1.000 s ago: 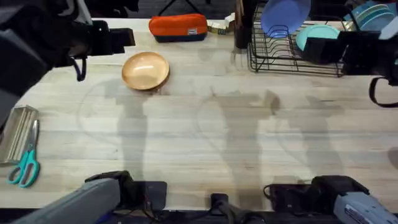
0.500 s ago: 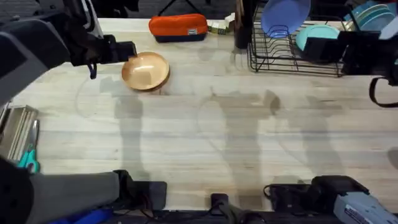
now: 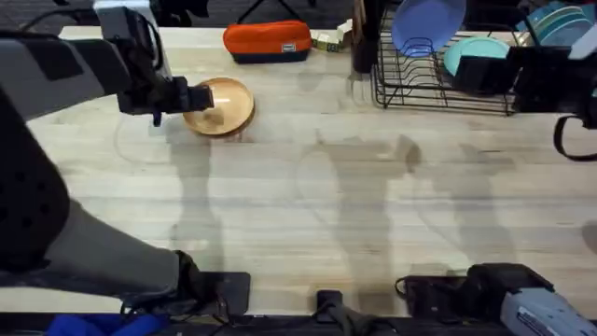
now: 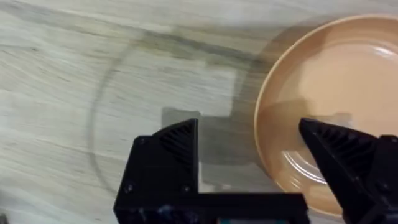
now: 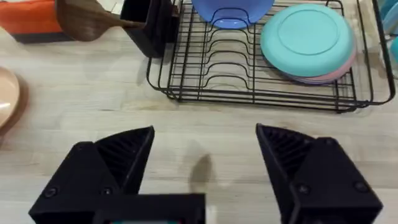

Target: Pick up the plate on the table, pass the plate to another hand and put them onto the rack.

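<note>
Left tool [image 3: 201, 96], released, newly arrived at orange plate's [image 3: 224, 107] rim, upper left of frame; right tool [image 5: 205, 155] released; grasp imminent.

The left arm reaches far out from the lower left, big and dark, with its wrist bent toward the middle. The left gripper [image 3: 198, 97] is held low with its two black fingers [image 4: 176, 149] spread wide apart. The right arm stays on the far right side, and the right gripper [image 5: 205, 158] has its fingers wide apart too, up above the counter [image 3: 354, 205].
</note>
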Available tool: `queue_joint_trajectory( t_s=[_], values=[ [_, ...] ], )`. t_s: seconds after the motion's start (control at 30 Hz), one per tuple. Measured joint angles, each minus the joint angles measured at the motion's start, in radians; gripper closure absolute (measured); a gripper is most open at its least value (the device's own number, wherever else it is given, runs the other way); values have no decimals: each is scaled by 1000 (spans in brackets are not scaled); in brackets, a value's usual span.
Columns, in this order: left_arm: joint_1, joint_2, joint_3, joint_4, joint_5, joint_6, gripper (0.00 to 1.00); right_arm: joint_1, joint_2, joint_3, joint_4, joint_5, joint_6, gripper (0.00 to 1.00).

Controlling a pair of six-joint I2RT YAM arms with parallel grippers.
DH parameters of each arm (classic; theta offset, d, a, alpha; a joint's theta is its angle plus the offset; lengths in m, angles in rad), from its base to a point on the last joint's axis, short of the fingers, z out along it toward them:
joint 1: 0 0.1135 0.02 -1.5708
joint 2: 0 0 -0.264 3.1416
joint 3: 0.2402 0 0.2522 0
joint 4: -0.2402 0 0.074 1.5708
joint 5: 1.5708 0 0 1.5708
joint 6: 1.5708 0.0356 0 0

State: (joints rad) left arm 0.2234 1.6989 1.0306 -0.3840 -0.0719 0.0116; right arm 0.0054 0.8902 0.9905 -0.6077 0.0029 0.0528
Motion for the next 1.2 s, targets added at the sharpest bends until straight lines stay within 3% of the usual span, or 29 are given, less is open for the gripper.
queue_joint_trajectory(
  t_s=[0.37, 0.73, 0.87, 1.2],
  values=[
    [0, 37, 6, 13, 5, 0, 71, 0, 0, 0, 0, 0, 0, 7],
    [0, 37, 6, 9, 5, 5, 562, 0, 0, 0, 0, 0, 0, 6],
    [0, 37, 7, 13, 22, 8, 917, 0, 0, 0, 0, 0, 0, 6],
    [0, 36, 15, 20, 46, 3, 956, 0, 0, 0, 0, 0, 0, 7]
  ],
)
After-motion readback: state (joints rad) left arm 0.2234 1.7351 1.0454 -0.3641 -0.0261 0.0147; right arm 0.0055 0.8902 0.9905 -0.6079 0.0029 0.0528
